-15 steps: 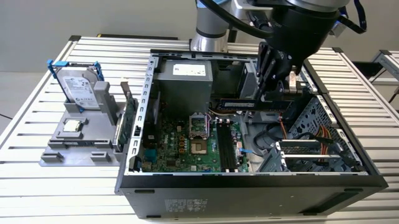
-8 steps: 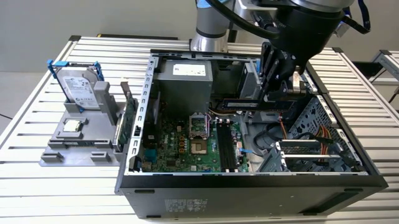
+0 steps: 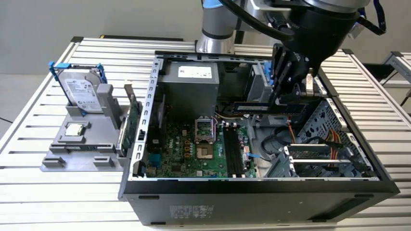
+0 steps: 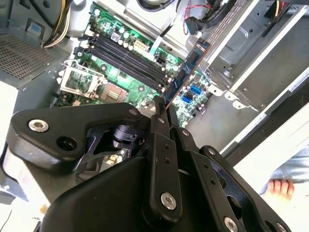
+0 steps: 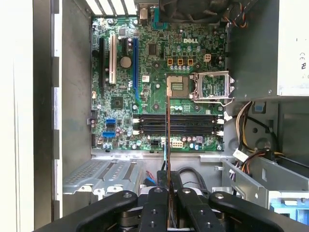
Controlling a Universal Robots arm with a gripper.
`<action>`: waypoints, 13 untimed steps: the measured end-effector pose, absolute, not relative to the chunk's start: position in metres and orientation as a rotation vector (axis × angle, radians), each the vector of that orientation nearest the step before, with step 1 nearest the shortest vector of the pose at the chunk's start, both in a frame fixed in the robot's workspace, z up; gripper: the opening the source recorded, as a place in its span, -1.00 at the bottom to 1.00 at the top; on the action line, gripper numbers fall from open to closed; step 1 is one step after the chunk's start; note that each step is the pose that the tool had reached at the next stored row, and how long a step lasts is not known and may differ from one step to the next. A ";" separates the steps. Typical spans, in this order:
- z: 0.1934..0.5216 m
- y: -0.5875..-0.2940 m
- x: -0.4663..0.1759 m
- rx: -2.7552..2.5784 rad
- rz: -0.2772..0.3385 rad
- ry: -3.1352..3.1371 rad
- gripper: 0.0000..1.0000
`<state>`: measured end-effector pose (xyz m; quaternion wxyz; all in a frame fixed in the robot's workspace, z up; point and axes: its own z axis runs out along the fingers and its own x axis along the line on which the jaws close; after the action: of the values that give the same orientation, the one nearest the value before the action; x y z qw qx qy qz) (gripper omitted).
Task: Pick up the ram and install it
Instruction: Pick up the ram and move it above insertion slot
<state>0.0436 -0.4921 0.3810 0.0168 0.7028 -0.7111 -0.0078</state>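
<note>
My gripper (image 3: 283,103) is shut on the ram (image 3: 255,107), a long dark stick with a pale label. It hangs level above the open computer case (image 3: 257,185), over the cables beside the motherboard (image 3: 192,154). In the second wrist view the ram (image 4: 186,71) juts out from the fingertips of the gripper (image 4: 163,110) at a slant over the board's edge. In the first wrist view the ram (image 5: 167,130) is edge-on, a thin line out from the gripper (image 5: 169,180) crossing the black memory slots (image 5: 176,124). The memory slots (image 3: 234,151) lie lower on the board, apart from the stick.
A grey fixture (image 3: 77,144) at the exterior view's left holds a silver drive in a blue frame (image 3: 83,94) and a small square chip (image 3: 75,129). Inside the case are the power supply (image 3: 189,89), the processor socket (image 3: 204,127), a metal drive cage (image 3: 327,144) and loose cables (image 3: 301,139).
</note>
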 end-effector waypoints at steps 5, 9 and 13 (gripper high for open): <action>0.381 -0.492 0.044 2.185 -0.024 -2.210 -1.00; 0.381 -0.492 0.044 2.185 -0.024 -2.211 -1.00; 0.381 -0.491 0.044 2.185 -0.024 -2.210 -1.00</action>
<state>0.0442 -0.4911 0.3810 0.0167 0.7029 -0.7111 -0.0078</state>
